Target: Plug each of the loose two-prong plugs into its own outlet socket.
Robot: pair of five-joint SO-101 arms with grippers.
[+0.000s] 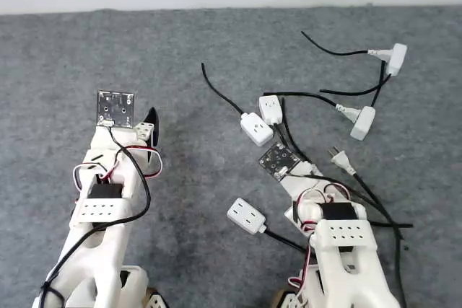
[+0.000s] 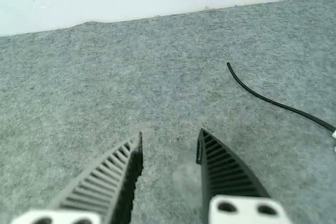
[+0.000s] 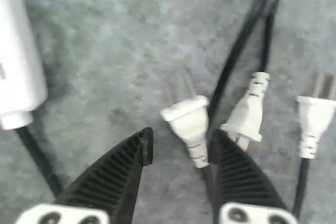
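The high view overlooks the whole carpet (image 1: 216, 41). The left wrist view faces far, low; the right wrist view points down, close. The first two share a black cable (image 1: 216, 91).

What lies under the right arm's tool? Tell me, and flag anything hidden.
A white two-prong plug lies on the grey carpet between the fingers of the open right tool, black cords beside it. One finger covers where its cord continues.

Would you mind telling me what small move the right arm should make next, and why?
Probably lower the right gripper slightly and close it: it stands open, and a loose white plug lies between its tips, prongs pointing away, not yet gripped.
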